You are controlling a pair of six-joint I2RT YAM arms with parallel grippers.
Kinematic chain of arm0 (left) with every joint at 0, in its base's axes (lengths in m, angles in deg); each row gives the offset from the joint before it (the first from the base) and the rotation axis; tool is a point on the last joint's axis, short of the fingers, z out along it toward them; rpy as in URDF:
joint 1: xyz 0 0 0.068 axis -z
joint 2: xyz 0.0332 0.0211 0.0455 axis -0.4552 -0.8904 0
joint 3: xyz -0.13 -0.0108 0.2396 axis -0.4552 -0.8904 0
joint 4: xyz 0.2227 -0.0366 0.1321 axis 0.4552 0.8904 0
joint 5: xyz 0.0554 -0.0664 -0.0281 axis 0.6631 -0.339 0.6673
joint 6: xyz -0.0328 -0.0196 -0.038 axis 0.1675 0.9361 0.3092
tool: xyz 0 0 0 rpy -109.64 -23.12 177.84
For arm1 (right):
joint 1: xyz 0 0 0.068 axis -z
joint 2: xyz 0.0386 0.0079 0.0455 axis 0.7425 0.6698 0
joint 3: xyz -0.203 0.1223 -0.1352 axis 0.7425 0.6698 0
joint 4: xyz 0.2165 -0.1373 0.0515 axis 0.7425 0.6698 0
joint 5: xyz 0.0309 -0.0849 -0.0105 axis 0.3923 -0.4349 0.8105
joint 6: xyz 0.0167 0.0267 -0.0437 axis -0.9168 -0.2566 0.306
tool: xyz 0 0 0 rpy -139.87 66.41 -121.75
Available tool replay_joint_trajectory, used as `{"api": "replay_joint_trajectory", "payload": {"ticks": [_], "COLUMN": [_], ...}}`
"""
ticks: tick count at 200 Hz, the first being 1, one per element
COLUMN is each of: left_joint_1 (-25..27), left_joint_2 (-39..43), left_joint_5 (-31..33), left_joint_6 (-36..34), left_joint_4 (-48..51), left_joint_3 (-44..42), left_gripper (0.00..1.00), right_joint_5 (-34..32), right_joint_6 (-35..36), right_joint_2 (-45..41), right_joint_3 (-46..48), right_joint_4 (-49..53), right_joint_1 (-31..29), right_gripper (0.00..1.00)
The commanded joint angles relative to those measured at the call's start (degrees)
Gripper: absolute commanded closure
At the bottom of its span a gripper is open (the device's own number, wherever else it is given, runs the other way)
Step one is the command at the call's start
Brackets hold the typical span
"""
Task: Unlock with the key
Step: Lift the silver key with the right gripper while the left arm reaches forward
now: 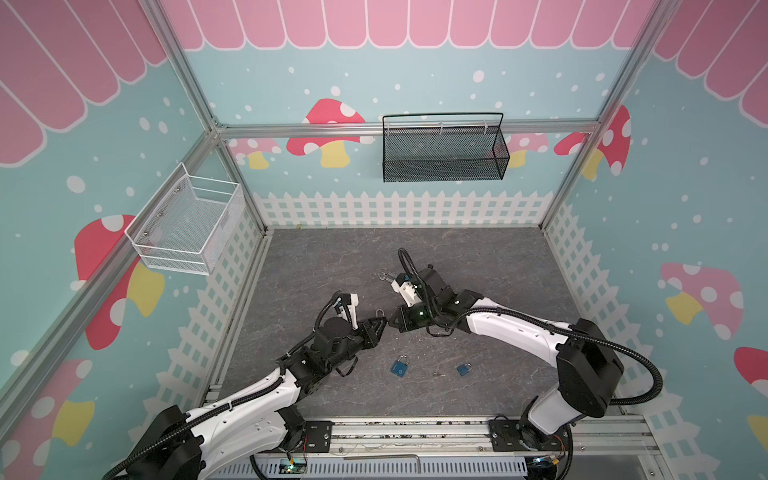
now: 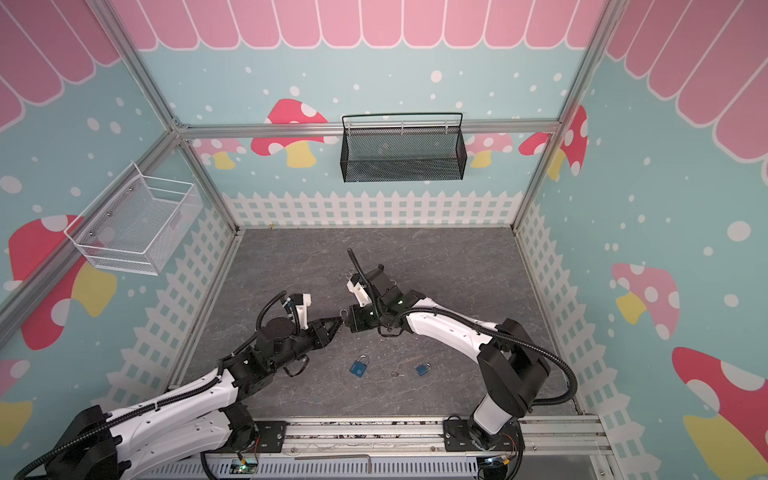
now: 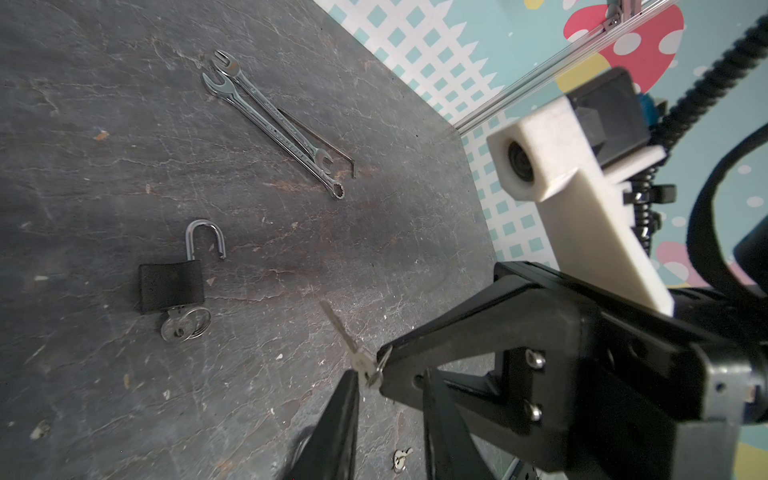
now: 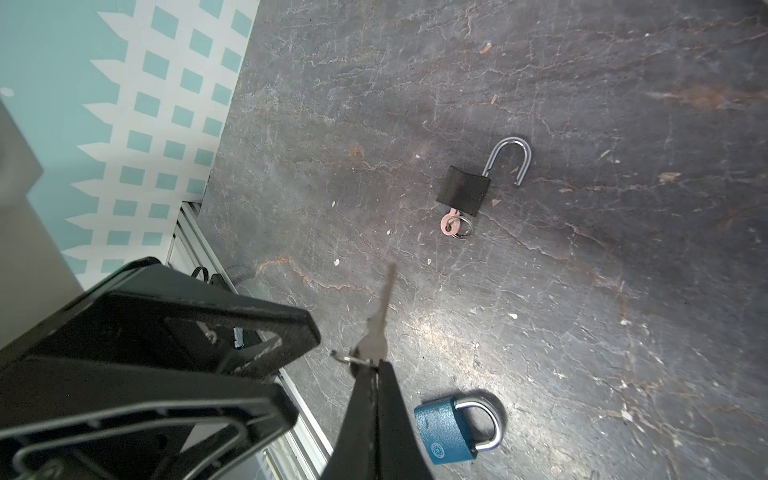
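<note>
Right wrist view: right gripper [image 4: 376,365] is pressed together on the head of the key [image 4: 380,332], blade pointing away, above the middle of the desk [image 4: 582,291]. Left gripper [image 4: 306,370] is partly spread just beside the key and holds nothing. Black padlock [image 4: 463,189] is already open. Blue padlock [image 4: 444,430] is shut, nearer the front edge. Step looks like key regrasp or handover. Next move needs the blade lined up with the blue padlock's keyhole.

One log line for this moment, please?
right pincer: shut on key | left pincer: open beside it | black padlock: open | blue padlocks: untouched
</note>
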Motion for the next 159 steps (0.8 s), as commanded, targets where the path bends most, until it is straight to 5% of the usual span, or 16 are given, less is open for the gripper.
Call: {"api": "replay_joint_trajectory", "payload": {"ticks": [1, 60, 115, 159], "left_joint_1": [0.50, 0.50, 0.50, 0.58], "left_joint_2": [-0.17, 3.05, 7.67, 5.28], "left_joint_5": [4.58, 5.61, 7.96, 8.47], "left_joint_6": [0.74, -3.02, -19.55, -34.35], "left_joint_4": [2.21, 0.59, 1.11, -7.61], "left_joint_3": [-0.08, -2.19, -1.72, -1.63], "left_gripper": [0.73, 0.71, 0.65, 0.61], "right_joint_5": [-0.94, -0.95, -0.25, 2.04], "right_joint_6": [-1.01, -1.48, -2.43, -3.17], "right_joint_2": [-1.37, -1.95, -4.82, -6.75], "right_joint_3": [0.46, 1.51, 1.42, -0.16], "right_joint_4": [-0.98, -2.13, -1.92, -0.10], "right_joint_1": [0.36, 1.16, 2.39, 4.81], "right_gripper": [1.00, 1.00, 1.00, 1.00]}}
